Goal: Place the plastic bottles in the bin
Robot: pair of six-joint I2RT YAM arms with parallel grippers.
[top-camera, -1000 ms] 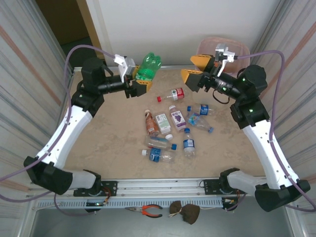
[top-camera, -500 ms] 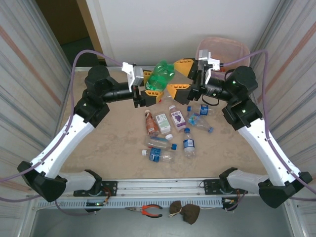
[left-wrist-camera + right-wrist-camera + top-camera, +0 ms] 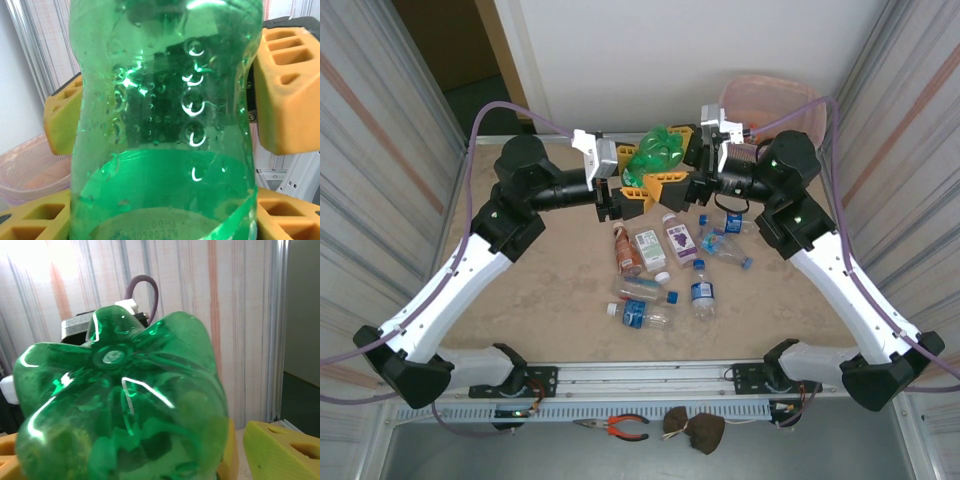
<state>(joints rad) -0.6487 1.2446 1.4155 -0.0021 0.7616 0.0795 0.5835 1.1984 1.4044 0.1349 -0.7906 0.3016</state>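
Note:
A green plastic bottle [image 3: 657, 153] hangs in the air over the far middle of the table, and my left gripper [image 3: 632, 186] is shut on it. In the left wrist view its green body [image 3: 165, 125] stands between my left gripper's yellow fingers [image 3: 290, 217]. My right gripper [image 3: 677, 158] is open, with a yellow finger on each side of the bottle's base [image 3: 125, 405]; its right finger [image 3: 282, 450] stands a little clear of the plastic. Several more plastic bottles [image 3: 665, 265] lie on the table below. The pink bin [image 3: 770, 92] stands at the far right corner.
The loose bottles lie in a cluster from mid-table toward the right arm. Bare tabletop [image 3: 540, 270] lies to the left. Corrugated walls close in on both sides. Pliers [image 3: 620, 427] and a brown object [image 3: 695, 428] rest on the front ledge.
My left arm has carried the green bottle rightward. My right gripper has swung left, away from the bin, to bracket the bottle's base, and its jaws have narrowed a little.

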